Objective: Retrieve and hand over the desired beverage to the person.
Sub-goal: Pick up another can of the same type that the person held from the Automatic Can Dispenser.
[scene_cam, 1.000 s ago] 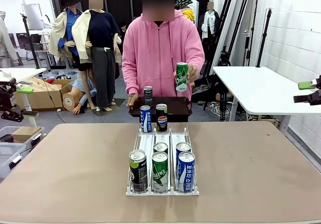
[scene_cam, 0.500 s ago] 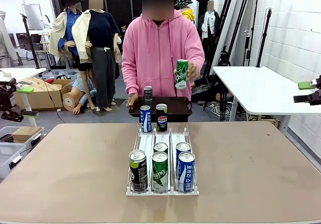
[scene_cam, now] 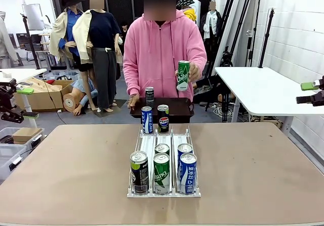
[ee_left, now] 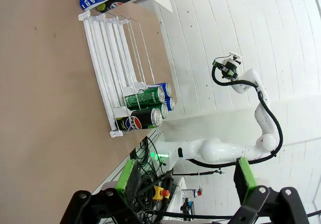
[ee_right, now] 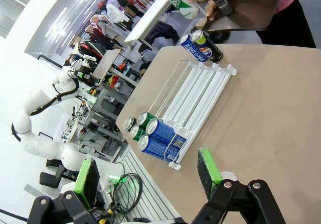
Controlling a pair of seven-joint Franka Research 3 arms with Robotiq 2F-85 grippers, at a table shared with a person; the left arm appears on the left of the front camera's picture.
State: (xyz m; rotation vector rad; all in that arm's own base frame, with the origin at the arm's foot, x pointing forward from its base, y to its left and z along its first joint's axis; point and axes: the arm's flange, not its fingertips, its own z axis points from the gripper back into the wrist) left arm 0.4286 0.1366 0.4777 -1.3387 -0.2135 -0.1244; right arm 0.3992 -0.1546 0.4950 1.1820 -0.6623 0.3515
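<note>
Beverage: the held green can (scene_cam: pixel 183 75), a slim, glossy metal cylinder with white lettering, is upright at chest height beyond the table's far edge, touching nothing but the fingers around it.
Holder: the person (scene_cam: pixel 162 43), in a soft pink hooded sweatshirt, stands at the far side; one hand (scene_cam: pixel 193 74) wraps the can's side.
Tray: a flat black rectangular tray (scene_cam: pixel 179 113) with a low raised rim is held level by the other hand (scene_cam: pixel 133 102); a slim dark can (scene_cam: pixel 149 95) stands on it.
Far row: the far blue can (scene_cam: pixel 147 119) and a black Pepsi can (scene_cam: pixel 163 118) stand side by side at the rack's far end.
Rack: a clear plastic three-lane rack (scene_cam: pixel 148 145) with thin wire dividers lies lengthwise mid-table.
Near row: a black-and-green can (scene_cam: pixel 139 172), the front green can (scene_cam: pixel 161 173) and the front blue can (scene_cam: pixel 188 173) stand against the front lip, their silver tops shiny with pull tabs.
Second row: the rear green can (scene_cam: pixel 162 149) and the rear blue can (scene_cam: pixel 185 149) stand just behind.
Table: matte tan table (scene_cam: pixel 61 175) with rounded corners.
Left end effector (ee_left: pixel 185 176): black fingers with green pads spread wide, nothing between them, well apart from the cans.
Right end effector (ee_right: pixel 148 176): likewise spread wide and empty.
</note>
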